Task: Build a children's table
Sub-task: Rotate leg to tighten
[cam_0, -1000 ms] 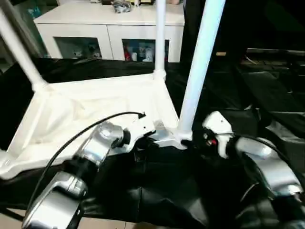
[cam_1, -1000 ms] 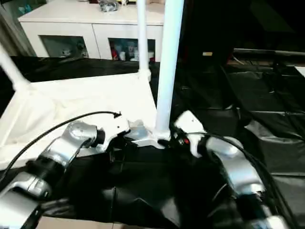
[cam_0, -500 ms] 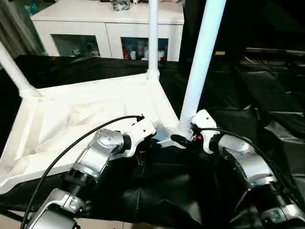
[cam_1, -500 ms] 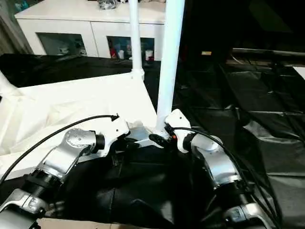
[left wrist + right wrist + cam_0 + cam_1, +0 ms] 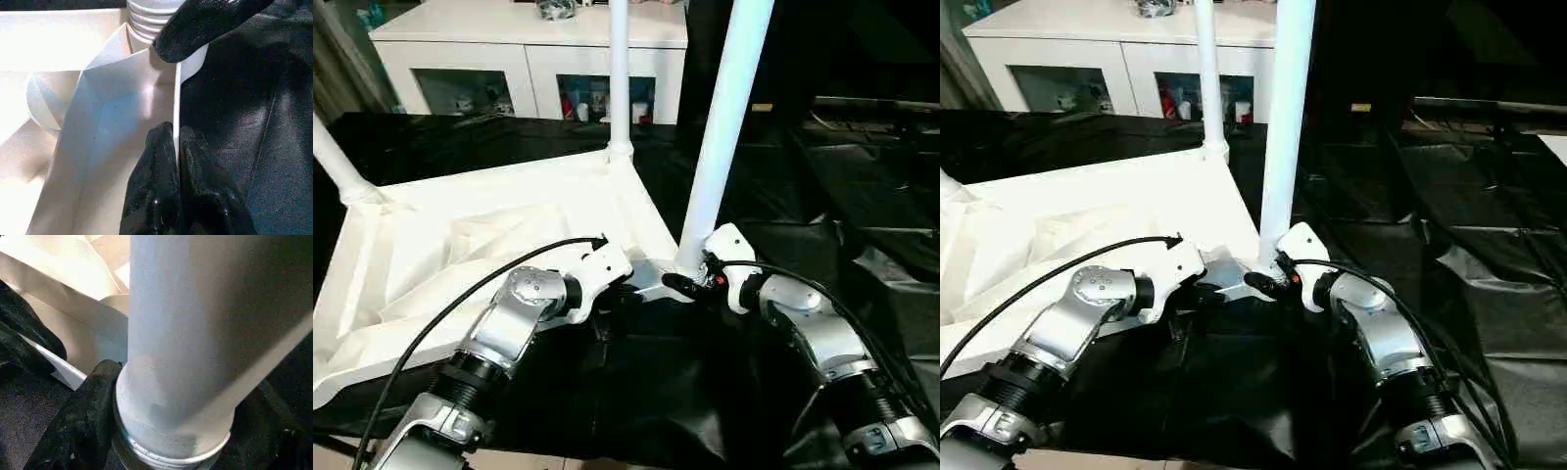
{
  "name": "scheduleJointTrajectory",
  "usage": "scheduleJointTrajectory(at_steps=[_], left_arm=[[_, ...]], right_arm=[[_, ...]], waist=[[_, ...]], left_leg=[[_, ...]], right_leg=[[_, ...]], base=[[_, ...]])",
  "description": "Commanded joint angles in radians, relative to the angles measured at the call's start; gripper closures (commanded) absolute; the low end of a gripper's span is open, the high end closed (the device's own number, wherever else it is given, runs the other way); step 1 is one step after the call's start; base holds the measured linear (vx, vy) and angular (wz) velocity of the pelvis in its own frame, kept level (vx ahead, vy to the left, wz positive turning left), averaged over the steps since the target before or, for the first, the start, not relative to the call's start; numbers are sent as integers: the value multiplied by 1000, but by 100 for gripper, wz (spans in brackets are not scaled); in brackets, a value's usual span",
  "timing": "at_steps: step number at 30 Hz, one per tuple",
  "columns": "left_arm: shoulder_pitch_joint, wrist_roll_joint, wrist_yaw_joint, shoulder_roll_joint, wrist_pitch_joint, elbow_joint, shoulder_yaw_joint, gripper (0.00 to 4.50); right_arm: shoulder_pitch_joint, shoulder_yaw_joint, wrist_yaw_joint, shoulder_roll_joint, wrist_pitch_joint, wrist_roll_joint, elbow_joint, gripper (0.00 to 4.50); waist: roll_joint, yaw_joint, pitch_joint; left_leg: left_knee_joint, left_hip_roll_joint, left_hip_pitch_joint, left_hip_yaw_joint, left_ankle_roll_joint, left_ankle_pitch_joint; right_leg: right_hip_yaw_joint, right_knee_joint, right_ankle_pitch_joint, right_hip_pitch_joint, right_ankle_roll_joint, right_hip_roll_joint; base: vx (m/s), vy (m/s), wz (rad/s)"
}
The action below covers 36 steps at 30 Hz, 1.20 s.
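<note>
The right gripper [image 5: 161, 431] is closed around the base of the near leg [image 5: 724, 127], its black fingers [image 5: 80, 421] wrapped on the collar just above the corner socket, so the tube stays upright and can be turned or pressed home. The left gripper [image 5: 176, 161] pinches the thin rim of the tabletop [image 5: 460, 255] right beside that same corner, one finger on each face of the wall; this looks like a brace, holding the top against the push or twist from the other arm.

The tabletop lies upside down on the black sheeting [image 5: 636, 392], ribbed underside up, with the near corner between the two grippers. A far leg [image 5: 619, 78] stands in its socket at the back corner, and a left leg [image 5: 335, 162] rises at an angle from the left corner. The fourth corner is largely cut off by the left edge of the view, so whether it has a leg cannot be told.

Behind stands a white glass-door cabinet [image 5: 489, 69].

My judgement: the near leg is being seated, and the risk is the rim flexing under the pinch.
</note>
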Motion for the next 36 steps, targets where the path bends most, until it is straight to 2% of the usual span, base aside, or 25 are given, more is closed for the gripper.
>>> scheduleJointTrajectory(at_steps=[1,11,16,17,20,22,23,24,26,27,30,31,32,34,36], left_arm=[[37,-3,30,-3,26,41,0,450],[30,1,63,-8,42,45,9,450],[-17,20,169,-74,59,139,25,450],[-45,31,221,-105,57,193,29,450],[-99,45,310,-155,57,274,39,450],[-144,54,371,-194,52,330,44,450],[-151,56,380,-201,50,340,42,450],[-158,58,389,-208,46,349,41,450],[-174,58,395,-227,32,373,35,450],[-179,62,396,-230,23,382,29,450],[-181,71,386,-228,15,384,19,450],[-182,70,384,-228,11,390,22,450],[-187,72,386,-229,2,403,23,450],[-191,75,364,-212,-27,419,20,450],[-191,75,349,-204,-34,418,17,450]], right_arm=[[16,-14,-20,11,-7,17,21,173],[29,-37,-84,45,-13,9,27,173],[7,-89,-336,150,-12,-27,106,173],[-4,-98,-421,183,-14,-45,143,174],[-19,-111,-543,230,-10,-66,192,174],[-34,-111,-607,254,-2,-82,220,174],[-38,-113,-620,259,-4,-84,226,174],[-42,-122,-629,268,-6,-75,235,174],[-57,-146,-621,296,-16,-41,255,174],[-61,-151,-602,309,-24,-27,258,174],[-60,-153,-583,316,-33,-18,253,174],[-57,-161,-569,319,-60,-5,245,174],[-58,-164,-572,322,-72,-1,247,118],[-56,-169,-522,308,-134,26,206,105],[-55,-166,-500,296,-146,32,182,85]], waist=[[-18,7,-45],[-16,1,-40],[-17,-6,-37],[-14,-6,-37],[-14,-3,-40],[-12,2,-38],[-13,4,-39],[-14,4,-39],[-14,8,-43],[-10,9,-45],[-13,11,-45],[-13,13,-45],[-8,14,-47],[-13,16,-47],[-14,17,-48]], left_leg=[[-74,26,-1,-8,39,-267],[-78,26,0,-9,30,-300],[-80,22,6,-12,4,-341],[-81,19,8,-13,-3,-350],[-83,21,13,-14,-9,-349],[-84,21,21,-11,-6,-371],[-84,22,21,-12,-5,-375],[-88,22,12,-14,0,-369],[-87,20,12,-13,5,-366],[-87,20,10,-14,8,-357],[-89,21,7,-14,17,-354],[-89,21,7,-14,19,-357],[-89,21,9,-15,18,-362],[-89,21,9,-14,20,-373],[-89,21,6,-15,26,-372]], right_leg=[[33,-91,-328,39,-190,-49],[34,-96,-365,34,-181,-49],[34,-108,-470,24,-147,-50],[33,-111,-487,20,-139,-50],[33,-111,-455,21,-137,-49],[33,-116,-438,16,-142,-46],[33,-115,-432,18,-143,-48],[33,-112,-421,24,-139,-49],[33,-112,-411,25,-135,-50],[32,-111,-394,28,-138,-52],[31,-111,-383,30,-138,-54],[32,-112,-389,29,-138,-55],[31,-112,-396,29,-137,-56],[31,-117,-419,29,-128,-58],[30,-117,-422,30,-122,-57]], base=[[0,0,0],[0,0,0],[0,0,0],[0,0,0],[0,0,0],[0,0,0],[0,0,0],[0,0,0],[0,0,0],[0,0,0],[0,0,0],[0,0,0],[0,0,0],[0,0,0],[0,0,0]])
